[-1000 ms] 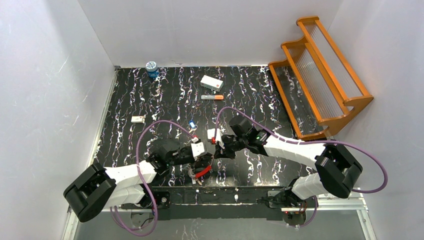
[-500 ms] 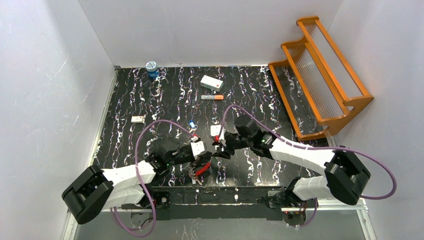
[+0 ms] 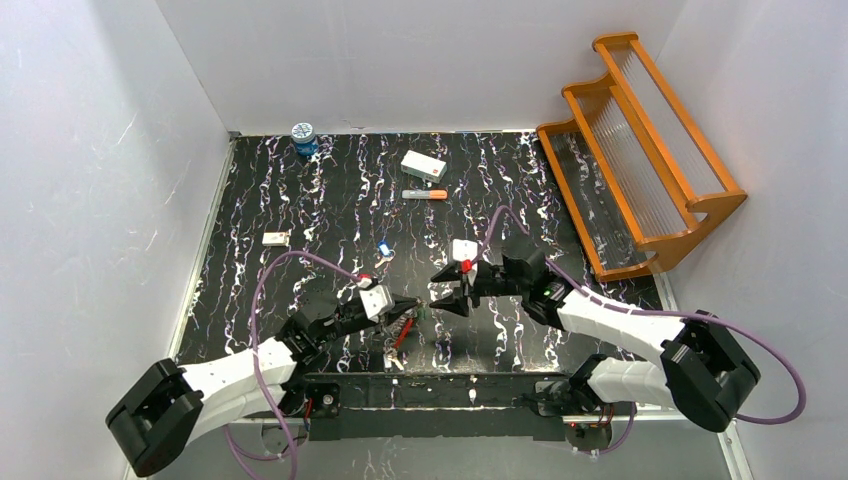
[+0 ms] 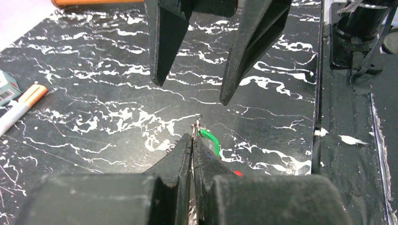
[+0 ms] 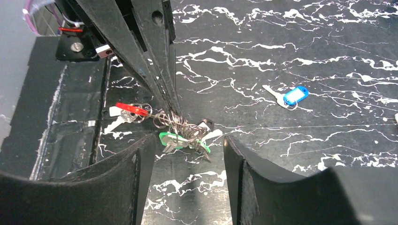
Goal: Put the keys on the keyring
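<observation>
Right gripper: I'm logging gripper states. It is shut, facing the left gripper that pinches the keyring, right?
No: the right gripper is open, jaws apart, as the right wrist view shows. It does face the left gripper, which pinches the keyring.

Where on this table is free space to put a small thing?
Bare table lies between the marker and the rack, and between the jar and the white box. The near middle is crowded: the left end effector and the right end effector meet at the keyring, with the blue key behind.
</observation>
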{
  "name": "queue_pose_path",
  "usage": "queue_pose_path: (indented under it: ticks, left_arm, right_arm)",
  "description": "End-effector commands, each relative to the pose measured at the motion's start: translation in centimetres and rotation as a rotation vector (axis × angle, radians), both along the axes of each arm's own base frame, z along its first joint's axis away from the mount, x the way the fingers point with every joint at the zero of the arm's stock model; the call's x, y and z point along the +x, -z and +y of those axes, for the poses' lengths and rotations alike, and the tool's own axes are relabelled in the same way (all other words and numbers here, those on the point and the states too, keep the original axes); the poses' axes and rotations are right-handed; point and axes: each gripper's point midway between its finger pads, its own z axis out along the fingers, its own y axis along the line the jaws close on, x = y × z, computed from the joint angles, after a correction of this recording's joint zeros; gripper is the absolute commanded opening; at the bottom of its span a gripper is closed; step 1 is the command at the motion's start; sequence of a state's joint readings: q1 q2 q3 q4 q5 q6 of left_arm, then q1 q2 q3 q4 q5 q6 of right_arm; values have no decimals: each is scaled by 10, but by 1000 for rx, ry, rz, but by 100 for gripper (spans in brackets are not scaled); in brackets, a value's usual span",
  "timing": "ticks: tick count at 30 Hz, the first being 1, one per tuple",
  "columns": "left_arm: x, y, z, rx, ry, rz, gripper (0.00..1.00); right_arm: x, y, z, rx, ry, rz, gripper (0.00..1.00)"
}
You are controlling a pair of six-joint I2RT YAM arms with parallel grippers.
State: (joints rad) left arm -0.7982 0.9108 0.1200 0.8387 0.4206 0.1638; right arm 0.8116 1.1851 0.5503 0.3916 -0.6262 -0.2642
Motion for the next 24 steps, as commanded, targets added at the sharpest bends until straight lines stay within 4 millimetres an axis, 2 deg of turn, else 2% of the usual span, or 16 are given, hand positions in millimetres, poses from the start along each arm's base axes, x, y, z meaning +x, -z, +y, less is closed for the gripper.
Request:
queue_pose_path:
  ticks: [1, 4, 8, 17, 24]
  left_arm:
    - [-2, -26, 1, -79, 9, -103, 0]
    - [-3, -30, 3, -92, 5, -128, 0]
    - [-3, -31, 5, -100, -3, -129, 0]
    - [-3, -28, 2, -93, 3, -108, 0]
    - [-2, -27, 1, -90, 5, -105, 0]
  right_arm:
    - [-7, -32, 2, 142, -63, -19, 60]
    - [-11, -31, 3, 146, -100, -11, 57]
    - [-12, -28, 7, 143, -123, 8, 46]
    - [-10, -17, 16, 110, -154, 77, 40]
    - [-5, -9, 18, 81, -136, 106, 12]
